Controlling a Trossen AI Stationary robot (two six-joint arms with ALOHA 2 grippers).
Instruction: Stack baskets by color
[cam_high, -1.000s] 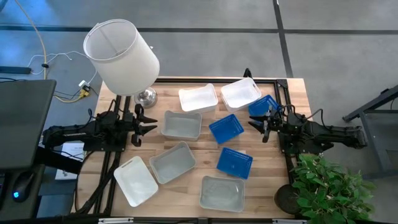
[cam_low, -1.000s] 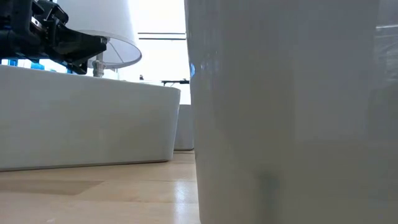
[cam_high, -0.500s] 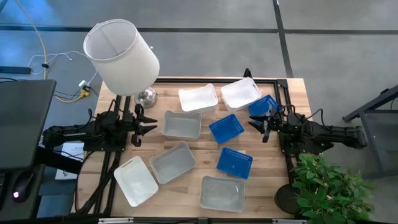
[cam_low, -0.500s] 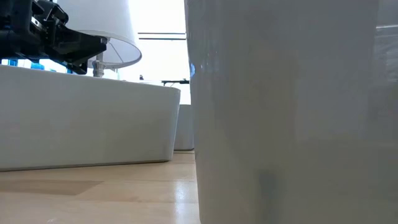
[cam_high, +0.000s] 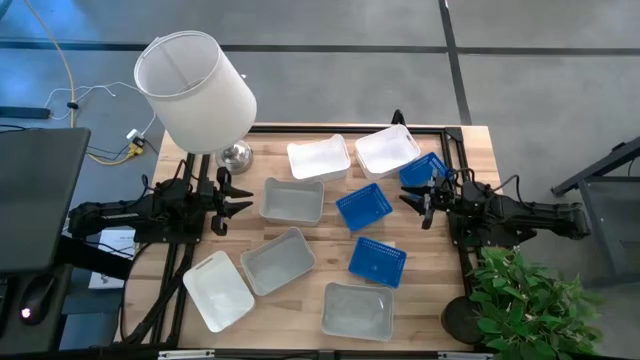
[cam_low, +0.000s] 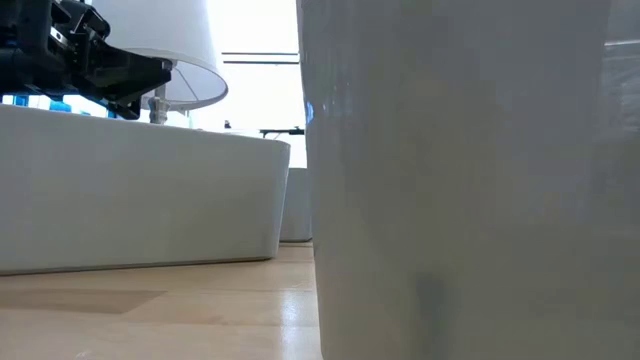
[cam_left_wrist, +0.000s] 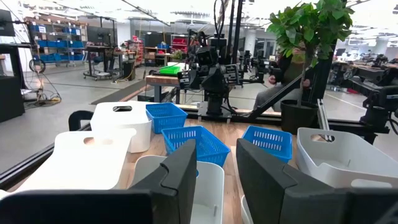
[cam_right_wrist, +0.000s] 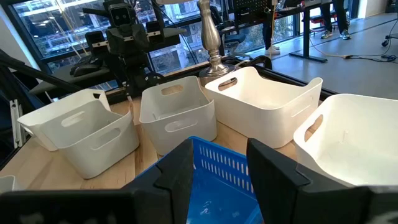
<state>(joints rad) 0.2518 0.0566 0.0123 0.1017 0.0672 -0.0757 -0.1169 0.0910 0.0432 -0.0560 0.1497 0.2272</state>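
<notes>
Change: we see none; over the last second both arms and all nine baskets sit exactly where they were.
Left gripper (cam_high: 243, 200): it hovers at the table's left edge, beside the lamp base (cam_high: 236, 156), fingers parted with a clear gap between them and nothing in it; it faces the pale grey basket (cam_high: 293, 201) just ahead.
Right gripper (cam_high: 413, 201): it waits at the right edge, fingers likewise apart and empty, aimed at the middle blue basket (cam_high: 364, 206) with another blue basket (cam_high: 421, 168) close at its side.
Blue baskets: the third one (cam_high: 378, 260) lies nearer the front; all three are separate, none nested.
White baskets: two sit side by side at the back, one (cam_high: 319, 157) and its neighbour (cam_high: 387, 149); the last (cam_high: 218, 290) is well apart at the front left corner.
Grey baskets: besides the one by the left gripper, one (cam_high: 277, 261) sits mid-table and one (cam_high: 357, 310) at the front.
Lampshade (cam_high: 195, 90): it overhangs the table's back left corner, no part of the job.
Meaning for the task: we judge that stacking has not begun; with both arms idle and empty, every color still needs gathering, and the blue set near the right gripper looks the easiest start.
</notes>
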